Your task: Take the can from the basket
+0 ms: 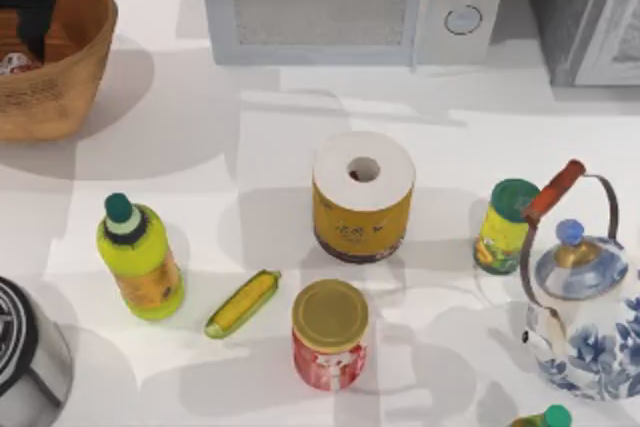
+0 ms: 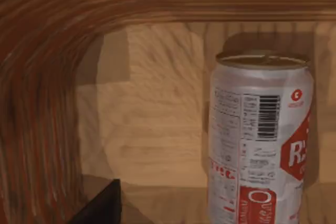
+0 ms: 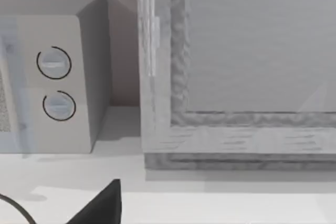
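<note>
Left gripper [image 1: 35,12] inside ribbed wicker basket [image 1: 75,67], beside cylindrical can [image 2: 260,140].

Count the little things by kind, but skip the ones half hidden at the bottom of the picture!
Cans: 2, the can inside the basket and the yellow can
Bottle: 1
Jar: 1
Corn cob: 1
Paper roll: 1
Kettle: 1
Total: 7
</note>
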### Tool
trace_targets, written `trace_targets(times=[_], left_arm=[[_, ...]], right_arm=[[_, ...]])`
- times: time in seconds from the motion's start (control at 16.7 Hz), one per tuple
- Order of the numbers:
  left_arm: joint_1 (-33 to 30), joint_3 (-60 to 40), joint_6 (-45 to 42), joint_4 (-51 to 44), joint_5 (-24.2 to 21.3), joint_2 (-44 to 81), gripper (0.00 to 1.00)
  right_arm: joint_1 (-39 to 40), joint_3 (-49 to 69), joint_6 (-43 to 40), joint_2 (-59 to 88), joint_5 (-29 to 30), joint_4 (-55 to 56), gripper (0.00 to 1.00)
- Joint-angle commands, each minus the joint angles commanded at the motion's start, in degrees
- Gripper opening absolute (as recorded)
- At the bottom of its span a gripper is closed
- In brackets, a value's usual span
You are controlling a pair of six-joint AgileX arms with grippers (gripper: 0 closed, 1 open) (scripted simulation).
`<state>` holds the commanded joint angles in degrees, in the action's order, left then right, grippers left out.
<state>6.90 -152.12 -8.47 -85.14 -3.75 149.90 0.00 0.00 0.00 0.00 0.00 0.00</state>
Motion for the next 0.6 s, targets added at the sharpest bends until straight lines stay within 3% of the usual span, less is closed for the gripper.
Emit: trace_targets(times=[0.6], left_arm=[[0.46, -1.2, -0.52, -1.27, -0.42, 1.04, 1.0]], right_arm=[[0.0, 0.0, 0.0, 0.0, 0.0, 0.0, 1.0]])
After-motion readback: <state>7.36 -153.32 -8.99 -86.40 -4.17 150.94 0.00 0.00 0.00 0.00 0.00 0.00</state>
